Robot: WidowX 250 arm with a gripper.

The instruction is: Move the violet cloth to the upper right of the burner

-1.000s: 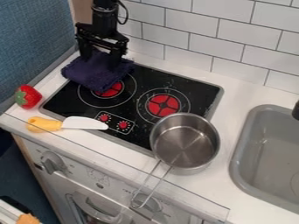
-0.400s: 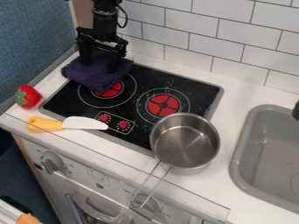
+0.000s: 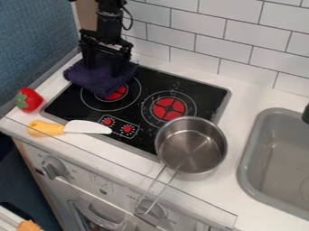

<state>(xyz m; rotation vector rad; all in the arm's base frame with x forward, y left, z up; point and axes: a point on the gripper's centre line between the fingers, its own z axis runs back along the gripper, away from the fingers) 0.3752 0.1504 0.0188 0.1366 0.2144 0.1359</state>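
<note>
The black end effector (image 3: 105, 68) has dipped slightly, its fingers spread at the violet cloth (image 3: 100, 85) partly covering the left burner (image 3: 119, 93), probably readying a grasp before the move.

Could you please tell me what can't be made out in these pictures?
In the camera view:
Part of the left burner: hidden by the violet cloth.
Whether the gripper touches the cloth: dark on dark.
Orange thing, bottom left: cut off by the edge.
Black thing, far right: cut off likewise.
</note>
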